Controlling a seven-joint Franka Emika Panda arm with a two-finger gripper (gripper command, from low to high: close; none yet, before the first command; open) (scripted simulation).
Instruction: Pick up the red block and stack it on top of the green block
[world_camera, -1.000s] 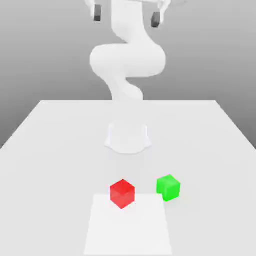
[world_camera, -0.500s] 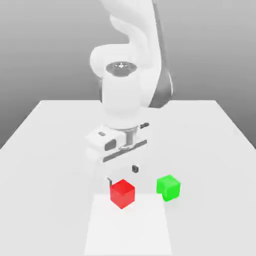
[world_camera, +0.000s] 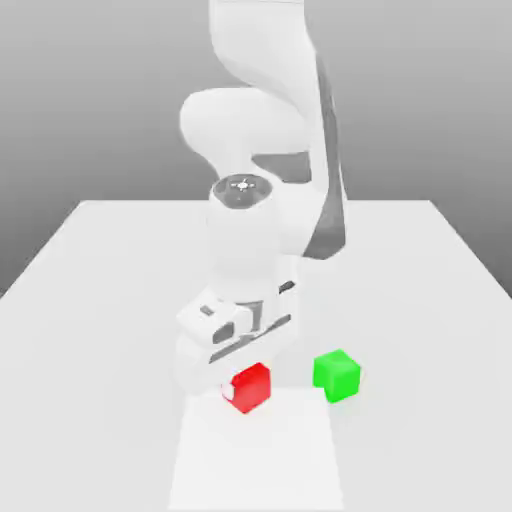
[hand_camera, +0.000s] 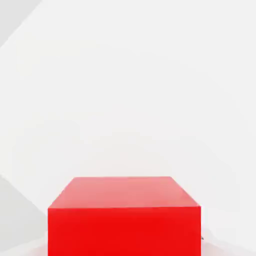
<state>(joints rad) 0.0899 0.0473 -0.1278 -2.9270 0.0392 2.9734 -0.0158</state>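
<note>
The red block (world_camera: 251, 388) sits on the white table (world_camera: 100, 300), with its top and back covered by the arm's hand. My gripper (world_camera: 238, 378) has come down over it and is shut on its sides. In the hand view the red block (hand_camera: 124, 217) is very near and square to the camera. The green block (world_camera: 337, 376) stands on the table just to the exterior view's right of the red one, apart from it and untouched.
A paler square patch (world_camera: 256, 450) lies on the table in front of the blocks. The arm's base and bent links (world_camera: 255, 235) rise behind the blocks. Bare table stretches out on both sides.
The arm swung down from high above the table, the hand lowered onto the red block, and the fingers went from wide open to shut on it. Neither block has shifted.
</note>
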